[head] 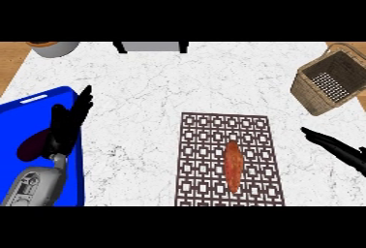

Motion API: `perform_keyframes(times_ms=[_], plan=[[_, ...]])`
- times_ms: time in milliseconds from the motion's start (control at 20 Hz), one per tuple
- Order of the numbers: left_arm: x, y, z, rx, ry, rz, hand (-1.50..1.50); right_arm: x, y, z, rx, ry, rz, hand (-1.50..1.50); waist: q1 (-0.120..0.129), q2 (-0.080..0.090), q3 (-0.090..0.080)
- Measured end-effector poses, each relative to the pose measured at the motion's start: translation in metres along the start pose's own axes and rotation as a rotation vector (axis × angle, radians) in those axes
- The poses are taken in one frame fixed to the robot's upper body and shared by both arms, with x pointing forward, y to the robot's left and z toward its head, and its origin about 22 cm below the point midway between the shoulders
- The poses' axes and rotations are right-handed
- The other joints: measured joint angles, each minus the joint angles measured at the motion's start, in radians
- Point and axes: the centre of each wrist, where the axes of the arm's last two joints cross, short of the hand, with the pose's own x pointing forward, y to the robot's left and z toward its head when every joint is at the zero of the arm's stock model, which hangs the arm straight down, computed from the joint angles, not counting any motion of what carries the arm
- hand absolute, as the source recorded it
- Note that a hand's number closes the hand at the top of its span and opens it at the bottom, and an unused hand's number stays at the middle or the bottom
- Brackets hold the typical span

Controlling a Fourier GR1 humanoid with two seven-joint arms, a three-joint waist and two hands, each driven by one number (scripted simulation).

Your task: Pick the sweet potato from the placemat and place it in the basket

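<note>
1. The sweet potato (233, 166) is orange-red, long and tapered at both ends; it lies flat, lengthwise, on the middle of the placemat.
2. The placemat (207, 145) is brown with a white square lattice pattern, flat on the marble counter.
3. The wicker basket (309, 89) stands empty at the counter's far right corner, well apart from the placemat.
</note>
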Motion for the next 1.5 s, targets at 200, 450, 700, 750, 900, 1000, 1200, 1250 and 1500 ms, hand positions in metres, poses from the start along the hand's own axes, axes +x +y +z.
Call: perform_keyframes(times_ms=[200, 450, 700, 750, 900, 1000, 1200, 1250, 1500], plan=[[0.001, 0.005, 0.001, 0.002, 0.0, 0.004, 0.0, -0.002, 0.01, -0.004, -0.051, 0.017, 0.006, -1.5, 0.001, 0.0, 0.0], [0.003, -0.001, -0.001, 0.001, 0.001, 0.007, 0.0, -0.01, 0.031, -0.02, -0.067, 0.029, 0.006, -1.5, 0.003, 0.0, 0.0], [0.004, -0.002, 0.001, -0.007, -0.003, -0.003, 0.0, -0.025, 0.052, -0.037, -0.05, 0.03, -0.014, -1.5, 0.005, 0.001, 0.0], [0.003, 0.0, 0.0, -0.004, -0.004, -0.005, 0.0, -0.025, 0.055, -0.037, -0.045, 0.029, -0.017, -1.5, 0.004, 0.001, 0.0], [-0.002, -0.002, 0.001, -0.005, -0.007, -0.002, 0.0, -0.03, 0.066, -0.049, -0.042, 0.034, -0.015, -1.5, 0.004, 0.001, 0.0], [-0.001, 0.002, -0.001, -0.007, -0.008, 0.001, 0.0, -0.032, 0.076, -0.059, -0.041, 0.034, -0.015, -1.5, 0.004, 0.001, 0.0], [-0.001, 0.001, 0.001, -0.004, -0.009, -0.002, 0.0, -0.037, 0.084, -0.063, -0.039, 0.03, -0.002, -1.5, 0.004, 0.001, 0.0], [0.001, 0.003, 0.001, -0.004, -0.008, -0.002, 0.0, -0.037, 0.088, -0.067, -0.041, 0.028, -0.002, -1.5, 0.004, 0.0, 0.0], [0.011, -0.001, 0.001, 0.001, -0.006, -0.002, 0.0, -0.033, 0.094, -0.081, -0.048, 0.024, -0.005, -1.5, 0.004, 0.0, 0.0]])
